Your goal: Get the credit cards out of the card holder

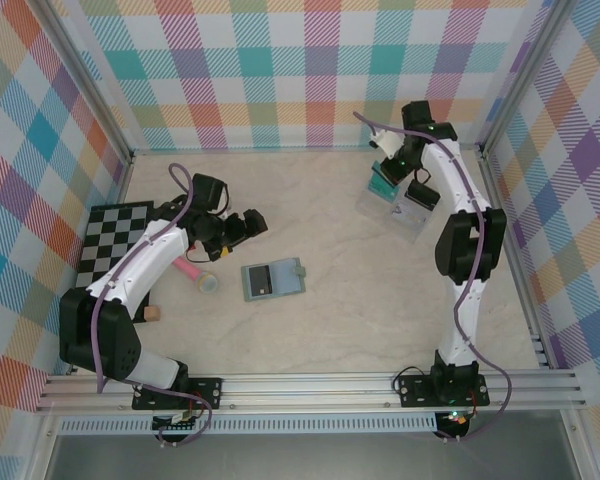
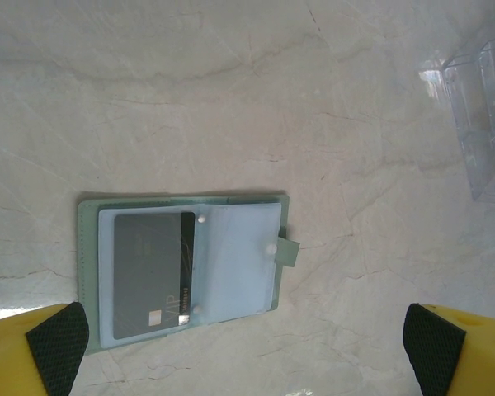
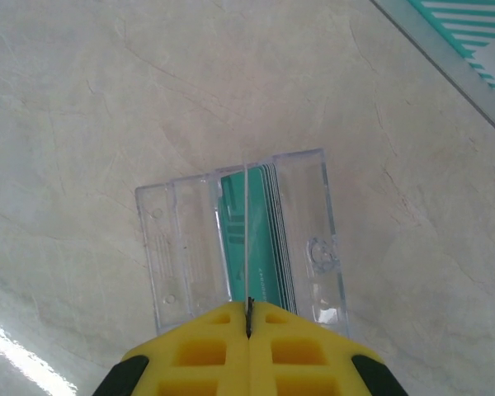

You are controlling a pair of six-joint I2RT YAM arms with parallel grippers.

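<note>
The left claw (image 2: 246, 340), wide open and empty, should pinch the edge of the dark plastic credit card (image 2: 153, 272) in the grey-teal fabric card holder (image 2: 239, 247). The right claw (image 3: 249, 318) grips a thin edge-on card (image 3: 247, 239).

This is a robotics lab test cell rather than a lived-in room: a pale marble-look table (image 1: 360, 330) is boxed in by an aluminium frame (image 1: 80, 78) whose panels carry a bright plaid print (image 1: 310, 70). Two white-and-black robot arms, the left arm (image 1: 140, 270) and the right arm (image 1: 465, 250), are bolted to a slotted metal rail (image 1: 310, 385) along the near edge, with purple cables (image 1: 180, 180) looping off them. A black-and-white chequered board (image 1: 115, 240) lies at the far left of the table.
</note>
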